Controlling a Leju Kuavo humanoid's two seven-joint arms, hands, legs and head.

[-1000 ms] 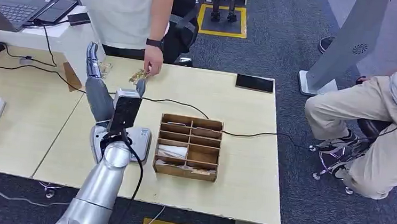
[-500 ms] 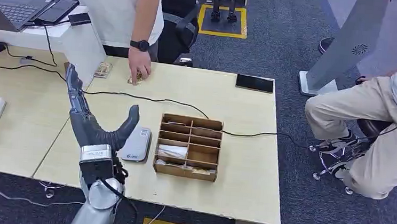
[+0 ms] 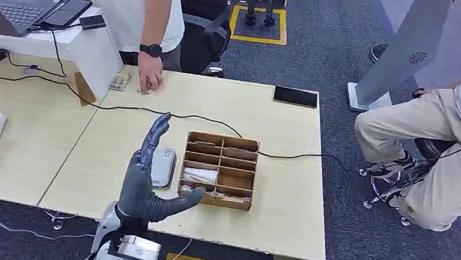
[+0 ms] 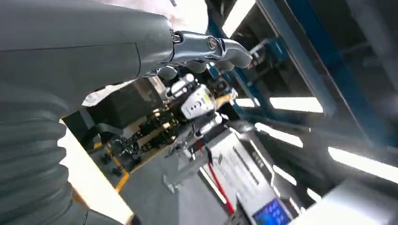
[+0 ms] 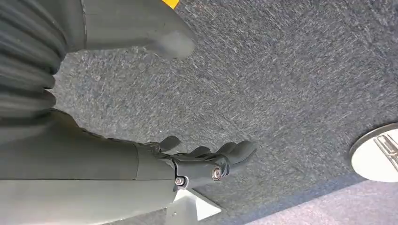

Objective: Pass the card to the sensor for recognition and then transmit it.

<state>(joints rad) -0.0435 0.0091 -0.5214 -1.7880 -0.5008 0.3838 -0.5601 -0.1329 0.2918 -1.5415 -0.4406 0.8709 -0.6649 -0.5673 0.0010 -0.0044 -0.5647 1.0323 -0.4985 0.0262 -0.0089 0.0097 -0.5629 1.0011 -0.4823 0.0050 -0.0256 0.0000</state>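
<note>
Left hand (image 3: 143, 182) now raised, empty, beside sensor (image 3: 163, 167).

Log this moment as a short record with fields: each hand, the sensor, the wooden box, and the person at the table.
left hand: open, fingers spread, raised above the table's near edge, holding nothing
right hand: open, hanging over grey carpet
sensor: grey device flat on the table, beside the box
wooden divided box: holds white cards in a near compartment
person's hand: on small items at the table's far edge
phone: dark, lying flat at the far edge
</note>
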